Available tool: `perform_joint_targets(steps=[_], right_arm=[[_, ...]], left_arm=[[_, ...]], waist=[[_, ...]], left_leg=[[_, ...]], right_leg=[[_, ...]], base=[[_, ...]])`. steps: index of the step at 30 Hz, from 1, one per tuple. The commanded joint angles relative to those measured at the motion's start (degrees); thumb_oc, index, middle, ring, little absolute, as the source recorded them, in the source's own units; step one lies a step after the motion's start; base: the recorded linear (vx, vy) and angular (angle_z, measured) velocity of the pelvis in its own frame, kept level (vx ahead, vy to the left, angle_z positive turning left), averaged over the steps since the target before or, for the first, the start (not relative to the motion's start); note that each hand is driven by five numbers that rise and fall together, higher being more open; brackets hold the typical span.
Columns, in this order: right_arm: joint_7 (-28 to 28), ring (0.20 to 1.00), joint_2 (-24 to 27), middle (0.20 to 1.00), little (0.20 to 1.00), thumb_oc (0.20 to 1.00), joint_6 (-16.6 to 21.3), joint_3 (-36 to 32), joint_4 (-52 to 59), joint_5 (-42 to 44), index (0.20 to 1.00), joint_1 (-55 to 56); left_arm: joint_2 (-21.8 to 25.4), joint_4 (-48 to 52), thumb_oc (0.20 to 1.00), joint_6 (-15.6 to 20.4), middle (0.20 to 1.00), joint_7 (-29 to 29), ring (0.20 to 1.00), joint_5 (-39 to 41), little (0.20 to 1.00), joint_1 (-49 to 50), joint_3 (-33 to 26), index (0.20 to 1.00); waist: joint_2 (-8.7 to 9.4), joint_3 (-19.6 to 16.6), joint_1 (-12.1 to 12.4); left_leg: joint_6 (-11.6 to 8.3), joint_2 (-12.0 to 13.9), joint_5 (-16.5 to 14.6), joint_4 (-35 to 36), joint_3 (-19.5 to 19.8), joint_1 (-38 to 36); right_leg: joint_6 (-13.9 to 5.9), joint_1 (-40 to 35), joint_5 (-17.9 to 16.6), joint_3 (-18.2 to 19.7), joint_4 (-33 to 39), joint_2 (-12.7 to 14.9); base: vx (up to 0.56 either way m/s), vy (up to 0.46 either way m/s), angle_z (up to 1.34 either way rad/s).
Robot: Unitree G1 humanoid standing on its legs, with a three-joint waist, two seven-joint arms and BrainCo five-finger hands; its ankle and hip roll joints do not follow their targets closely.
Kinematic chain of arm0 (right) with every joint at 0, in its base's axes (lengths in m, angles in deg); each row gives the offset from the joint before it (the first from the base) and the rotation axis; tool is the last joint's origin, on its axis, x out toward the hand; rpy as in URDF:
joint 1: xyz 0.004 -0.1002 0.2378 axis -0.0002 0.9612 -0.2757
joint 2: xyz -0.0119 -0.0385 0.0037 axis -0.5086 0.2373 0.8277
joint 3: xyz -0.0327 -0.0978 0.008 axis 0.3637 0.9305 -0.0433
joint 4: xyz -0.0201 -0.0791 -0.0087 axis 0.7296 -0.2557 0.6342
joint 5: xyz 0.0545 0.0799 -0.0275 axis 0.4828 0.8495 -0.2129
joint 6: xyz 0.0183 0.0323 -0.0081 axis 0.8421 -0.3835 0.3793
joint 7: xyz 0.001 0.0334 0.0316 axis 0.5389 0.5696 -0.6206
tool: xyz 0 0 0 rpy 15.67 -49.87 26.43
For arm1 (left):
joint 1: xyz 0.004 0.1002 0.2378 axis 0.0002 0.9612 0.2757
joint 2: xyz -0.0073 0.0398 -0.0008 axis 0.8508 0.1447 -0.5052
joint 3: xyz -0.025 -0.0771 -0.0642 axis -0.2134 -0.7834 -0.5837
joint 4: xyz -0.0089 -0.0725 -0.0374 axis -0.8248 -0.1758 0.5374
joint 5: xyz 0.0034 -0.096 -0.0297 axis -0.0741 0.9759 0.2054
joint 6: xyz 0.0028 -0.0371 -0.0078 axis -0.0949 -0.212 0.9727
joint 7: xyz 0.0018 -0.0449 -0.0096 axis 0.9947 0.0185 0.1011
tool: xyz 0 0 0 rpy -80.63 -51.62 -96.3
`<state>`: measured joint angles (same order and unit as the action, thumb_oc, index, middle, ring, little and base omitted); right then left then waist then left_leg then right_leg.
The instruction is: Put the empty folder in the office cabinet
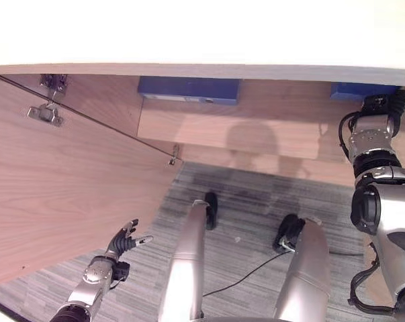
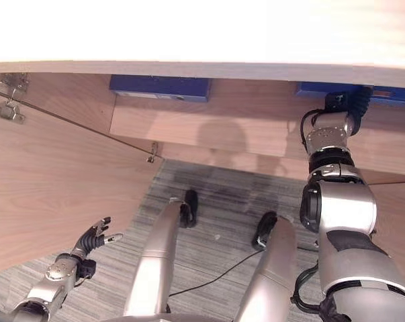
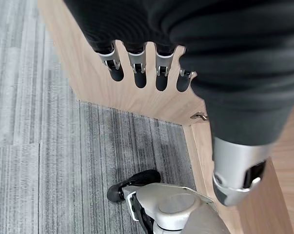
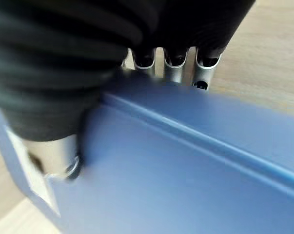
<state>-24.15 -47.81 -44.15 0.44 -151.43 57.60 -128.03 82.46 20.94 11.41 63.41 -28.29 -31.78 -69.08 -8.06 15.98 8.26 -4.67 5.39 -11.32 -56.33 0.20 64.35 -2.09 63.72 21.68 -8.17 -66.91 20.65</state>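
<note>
From the head views, the open cabinet door [image 1: 68, 181] is seen, with the left hand [image 1: 125, 240] hung just beside it, fingers loosely spread, nothing held. A second blue folder [image 1: 189, 89] is shelved further inside the cabinet. Left wrist view: straight fingers [image 3: 139, 78] are seen near the door edge. Right wrist view: the blue folder [image 4: 186, 170] is clamped by the right hand [image 4: 173, 66], fingers behind, thumb in front. A pale label is seen, but nothing can be read.

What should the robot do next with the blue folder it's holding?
Probably ease the blue folder further onto the cabinet shelf and then let go. The right robot hand grips it at the shelf, beside another blue folder. The left robot hand hangs open by the open door.
</note>
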Motion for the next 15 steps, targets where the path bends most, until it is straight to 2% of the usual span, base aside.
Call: perform_joint_targets(steps=[1,4,8,15], right_arm=[[1.0,1.000,5.4,1.000,1.000,1.000,-1.6,1.8,-2.4,-4.5,1.000,-4.6],[5.4,1.000,5.4,1.000,1.000,1.000,-7.1,3.4,-11.7,-7.2,1.000,-9.0],[8.7,1.000,4.0,1.000,1.000,1.000,-11.4,4.7,-16.3,-10.8,1.000,-10.5],[10.8,1.000,1.2,1.000,1.000,1.000,-15.1,6.9,-19.3,-16.8,1.000,-10.9]], left_arm=[[3.7,-3.7,1.000,0.9,1.000,1.5,1.000,-0.6,1.000,-0.7,-0.8,1.000],[4.0,-6.3,1.000,-0.1,1.000,2.9,1.000,-2.5,1.000,-1.9,1.0,1.000],[3.6,-8.3,1.000,-0.2,1.000,3.9,1.000,-3.8,1.000,-3.3,1.9,1.000],[0.1,-11.9,1.000,0.2,1.000,5.5,1.000,-4.2,1.000,-6.4,3.6,1.000]], waist=[[0.45,-0.1,1.1],[1.02,-0.3,0.8],[1.38,-0.5,0.6],[1.88,-0.5,0.7]], left_leg=[[-1.91,1.1,-9.0,-2.8,1.3,-1.7],[-2.11,1.4,-8.9,-2.1,1.1,-2.4],[-2.02,1.4,-8.8,-1.1,1.2,-3.2],[-1.89,1.4,-7.7,1.1,1.6,-3.7]], right_leg=[[-1.55,-2.1,5.9,-2.6,1.6,-2.5],[-1.21,-2.8,5.9,-2.7,2.4,-2.9],[-0.99,-3.4,5.9,-2.8,3.1,-3.3],[-0.67,-4.2,5.2,-3.2,4.7,-3.6]], base=[[0.00,0.000,0.00],[0.00,0.000,0.00],[0.00,0.000,0.00],[-0.03,-0.005,-0.03]])
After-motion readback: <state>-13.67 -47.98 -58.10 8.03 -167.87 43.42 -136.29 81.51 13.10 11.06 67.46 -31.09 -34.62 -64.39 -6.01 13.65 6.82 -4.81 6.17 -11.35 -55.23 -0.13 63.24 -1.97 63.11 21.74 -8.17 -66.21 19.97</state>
